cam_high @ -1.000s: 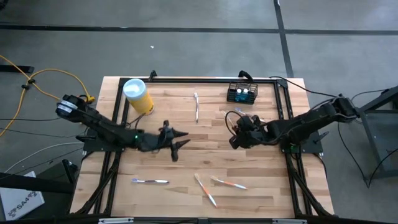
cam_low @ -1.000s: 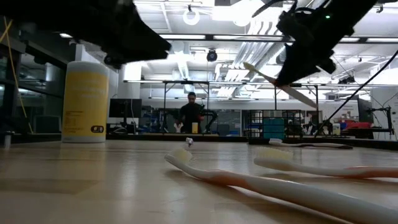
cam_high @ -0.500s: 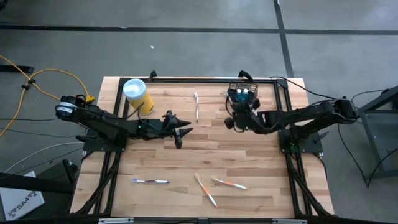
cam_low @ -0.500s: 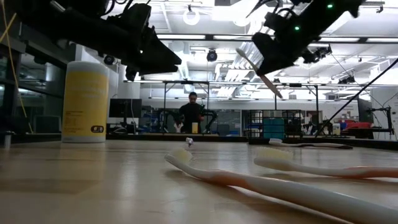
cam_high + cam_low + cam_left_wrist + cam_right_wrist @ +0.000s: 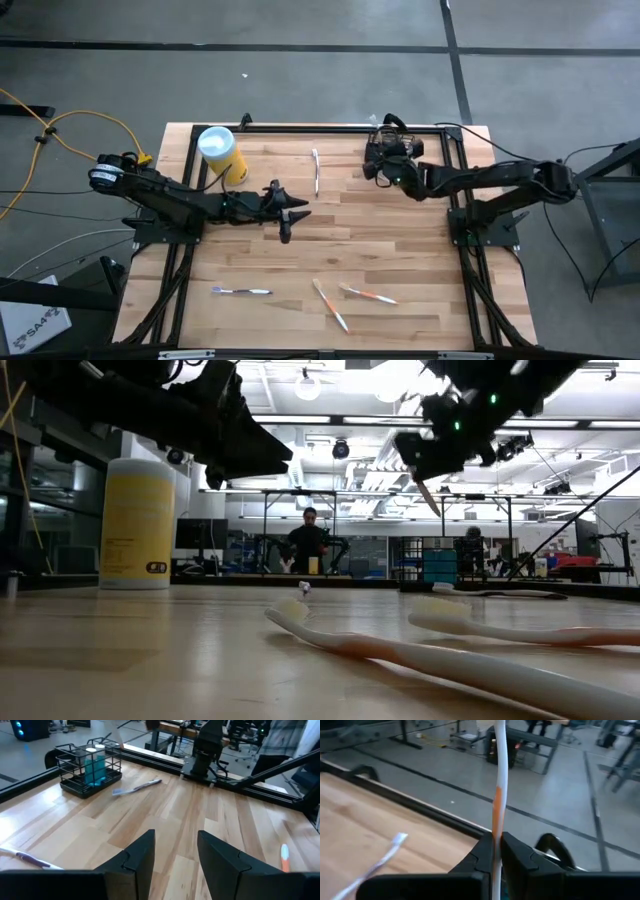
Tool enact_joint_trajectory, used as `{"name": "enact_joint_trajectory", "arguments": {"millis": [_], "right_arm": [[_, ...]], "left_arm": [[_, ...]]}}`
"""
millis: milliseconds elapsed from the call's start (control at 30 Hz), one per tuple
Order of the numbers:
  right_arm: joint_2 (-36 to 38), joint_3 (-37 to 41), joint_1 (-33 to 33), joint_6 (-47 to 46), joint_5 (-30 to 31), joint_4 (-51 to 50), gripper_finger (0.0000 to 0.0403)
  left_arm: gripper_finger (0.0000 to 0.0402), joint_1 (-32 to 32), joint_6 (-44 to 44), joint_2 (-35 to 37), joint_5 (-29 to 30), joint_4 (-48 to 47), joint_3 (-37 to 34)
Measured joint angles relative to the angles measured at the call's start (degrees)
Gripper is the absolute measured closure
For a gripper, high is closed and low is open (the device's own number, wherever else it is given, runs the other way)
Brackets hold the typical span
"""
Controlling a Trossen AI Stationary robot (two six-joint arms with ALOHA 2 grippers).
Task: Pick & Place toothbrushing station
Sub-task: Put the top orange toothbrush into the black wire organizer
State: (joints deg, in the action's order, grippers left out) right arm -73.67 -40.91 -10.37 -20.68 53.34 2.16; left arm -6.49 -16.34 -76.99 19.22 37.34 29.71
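Basket (image 5: 89, 768) beneath right gripper (image 5: 385, 157).

Count of items by kind. Toothbrushes, six in all: one pale toothbrush (image 5: 315, 172) lying at the back of the table; one lying beside the basket; one blue-handled toothbrush (image 5: 240, 291) at the front left; two orange-and-white toothbrushes at the front centre, the nearer brush (image 5: 330, 305) and the farther brush (image 5: 368, 294) just beside it; and one held toothbrush (image 5: 497, 795), white with an orange band, clamped between the fingers of the right gripper (image 5: 496, 842). Yellow canister (image 5: 222, 153) with a white lid: one. Black wire-mesh basket (image 5: 87, 767): one. Grippers: two, the second being the left gripper (image 5: 176, 837), its fingers spread. Person (image 5: 308, 545) in the room behind: one
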Motion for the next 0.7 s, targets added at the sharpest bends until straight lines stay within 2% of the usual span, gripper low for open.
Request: {"name": "enact_joint_trajectory", "arguments": {"millis": [200,400,567,700], "right_arm": [[0.0,7.3,-2.6,1.7,3.8,10.8,0.0387],[0.0,11.1,-3.2,9.8,7.5,25.2,0.0387],[0.0,11.1,-5.3,14.8,11.4,28.5,0.0387],[0.0,11.1,-8.8,14.9,10.8,28.5,0.0387]], "left_arm": [[0.0260,0.0,-1.0,0.0,0.0,0.0,0.0],[0.0260,0.0,-1.1,0.0,0.0,0.0,0.0],[0.0260,0.0,-0.9,0.0,0.0,0.0,0.0],[0.0260,-0.1,-1.1,0.0,0.0,0.0,0.0]]}}
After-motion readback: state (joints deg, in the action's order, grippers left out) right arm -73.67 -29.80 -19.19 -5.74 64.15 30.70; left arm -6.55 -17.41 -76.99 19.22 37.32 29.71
